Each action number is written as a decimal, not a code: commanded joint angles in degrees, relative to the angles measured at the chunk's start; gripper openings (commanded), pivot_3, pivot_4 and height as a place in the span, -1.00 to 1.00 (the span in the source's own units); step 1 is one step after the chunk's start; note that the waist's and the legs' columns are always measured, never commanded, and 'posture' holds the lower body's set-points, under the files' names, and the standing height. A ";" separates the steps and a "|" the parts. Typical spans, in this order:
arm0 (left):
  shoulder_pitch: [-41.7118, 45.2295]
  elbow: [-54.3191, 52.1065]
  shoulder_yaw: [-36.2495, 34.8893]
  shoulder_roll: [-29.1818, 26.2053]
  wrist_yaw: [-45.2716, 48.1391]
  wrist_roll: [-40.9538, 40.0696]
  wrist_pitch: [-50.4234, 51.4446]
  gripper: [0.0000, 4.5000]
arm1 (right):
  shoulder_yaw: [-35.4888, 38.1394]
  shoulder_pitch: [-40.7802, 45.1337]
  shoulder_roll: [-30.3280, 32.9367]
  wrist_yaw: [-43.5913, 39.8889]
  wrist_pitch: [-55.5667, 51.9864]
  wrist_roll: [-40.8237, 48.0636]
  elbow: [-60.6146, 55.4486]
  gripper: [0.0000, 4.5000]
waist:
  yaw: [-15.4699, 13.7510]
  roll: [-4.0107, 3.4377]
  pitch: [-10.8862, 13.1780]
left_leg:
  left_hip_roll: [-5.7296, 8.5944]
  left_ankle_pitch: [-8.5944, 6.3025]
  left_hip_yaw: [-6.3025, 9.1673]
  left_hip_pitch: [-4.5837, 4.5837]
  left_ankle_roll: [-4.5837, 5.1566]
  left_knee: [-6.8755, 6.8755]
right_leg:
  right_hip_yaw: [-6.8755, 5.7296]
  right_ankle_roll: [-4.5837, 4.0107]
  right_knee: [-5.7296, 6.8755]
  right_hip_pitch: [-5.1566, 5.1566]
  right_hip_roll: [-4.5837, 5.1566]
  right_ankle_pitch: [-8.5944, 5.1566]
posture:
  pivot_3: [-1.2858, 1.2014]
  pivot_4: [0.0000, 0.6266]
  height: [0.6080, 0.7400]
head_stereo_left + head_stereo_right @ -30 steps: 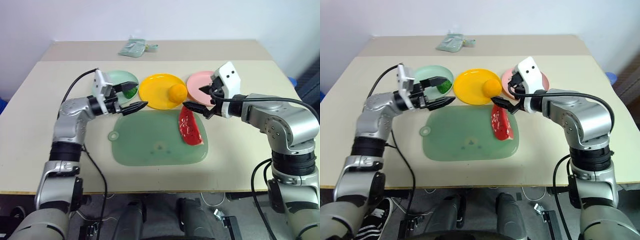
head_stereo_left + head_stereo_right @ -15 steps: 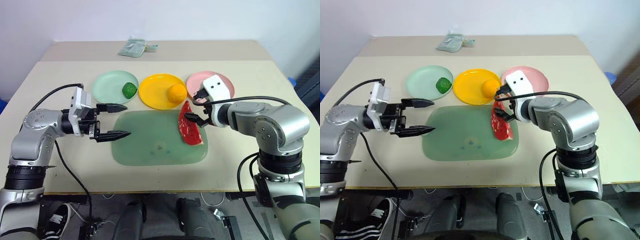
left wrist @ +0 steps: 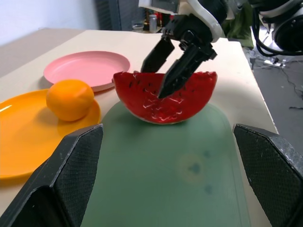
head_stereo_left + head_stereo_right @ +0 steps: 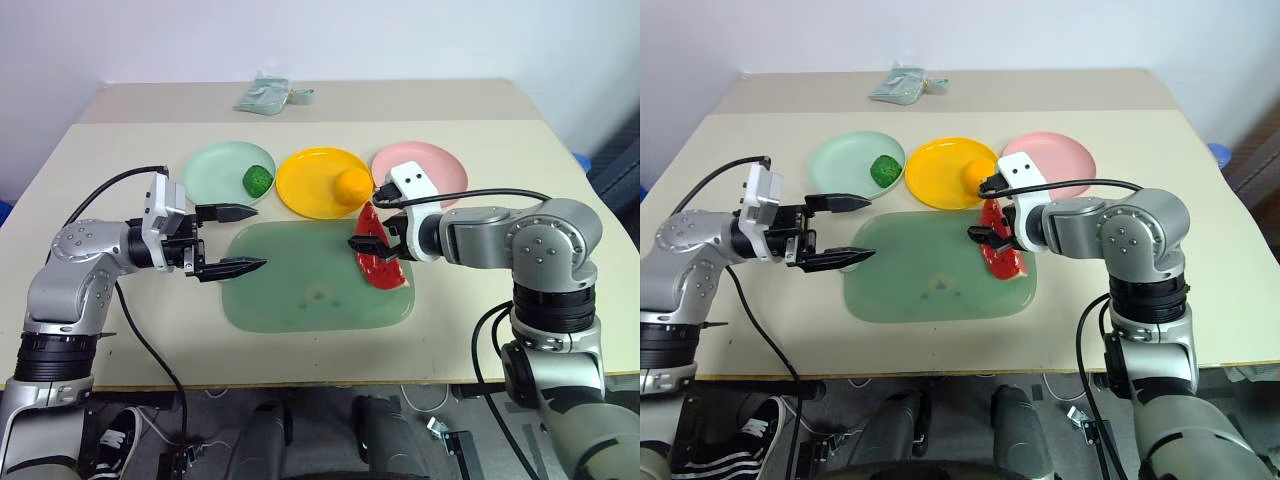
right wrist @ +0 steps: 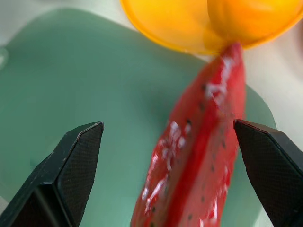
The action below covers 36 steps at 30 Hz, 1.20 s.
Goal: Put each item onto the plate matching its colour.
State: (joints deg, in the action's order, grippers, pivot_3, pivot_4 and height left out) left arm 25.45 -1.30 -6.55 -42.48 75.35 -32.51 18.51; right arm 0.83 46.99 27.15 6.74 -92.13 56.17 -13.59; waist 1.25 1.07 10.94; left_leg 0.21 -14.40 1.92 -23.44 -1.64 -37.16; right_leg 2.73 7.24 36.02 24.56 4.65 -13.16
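Two grippers: both spread wide, holding nothing.
Left gripper (image 4: 228, 240): over the mat's (image 4: 300, 300) left edge.
Right gripper (image 3: 171, 66): straddling the watermelon wedge (image 4: 378, 255), contact unclear.

Both arms: rounded silver-grey metallic shells, with black ribbed bands between segments near the elbows. Each wrist carries a white boxy housing; the right one shows two small dark dots on its top face. Left gripper (image 4: 228, 240) and right gripper (image 4: 372, 235) each have two black, tapering, pointed fingers; seen close, the inner pads (image 3: 75, 182) bear a fine crosshatch texture. Black cables loop from wrist housings along both arms.
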 commanded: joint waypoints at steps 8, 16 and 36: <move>-0.90 -3.17 -0.74 0.45 -1.78 -0.52 -0.85 0.99 | -2.33 -1.98 3.67 9.13 -0.37 9.96 0.16 1.00 | -0.05 0.00 0.00 | 0.00 0.00 0.00 0.00 0.01 0.01 | 0.00 0.00 -0.02 0.00 0.00 0.00 | 0.03 -0.52 1.00; -1.01 -3.34 -0.59 0.45 -2.25 -0.63 -1.02 1.00 | -5.92 -2.47 6.05 9.41 -0.37 9.08 -1.53 0.17 | -0.04 0.00 0.00 | -0.01 -0.01 -0.01 -0.01 0.01 0.01 | 0.00 0.00 -0.05 0.00 -0.01 0.00 | 0.03 -0.52 1.00; 6.15 1.65 1.36 14.22 -23.84 7.21 -4.83 1.00 | -8.39 12.68 6.96 -10.87 37.88 -28.92 32.28 -0.46 | 0.25 0.03 -0.01 | 0.02 -0.02 -0.07 -0.04 0.03 0.05 | 0.01 0.03 -0.20 -0.02 0.00 0.02 | 0.03 -0.52 1.00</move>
State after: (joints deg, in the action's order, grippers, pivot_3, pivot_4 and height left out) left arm 31.36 1.85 -5.08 -28.22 52.91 -26.13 15.28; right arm -6.64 57.57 34.78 -1.37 -60.51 30.95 16.08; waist 1.51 1.10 10.93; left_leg 0.22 -14.42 1.85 -23.47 -1.60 -37.09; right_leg 2.75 7.27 35.81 24.56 4.63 -13.14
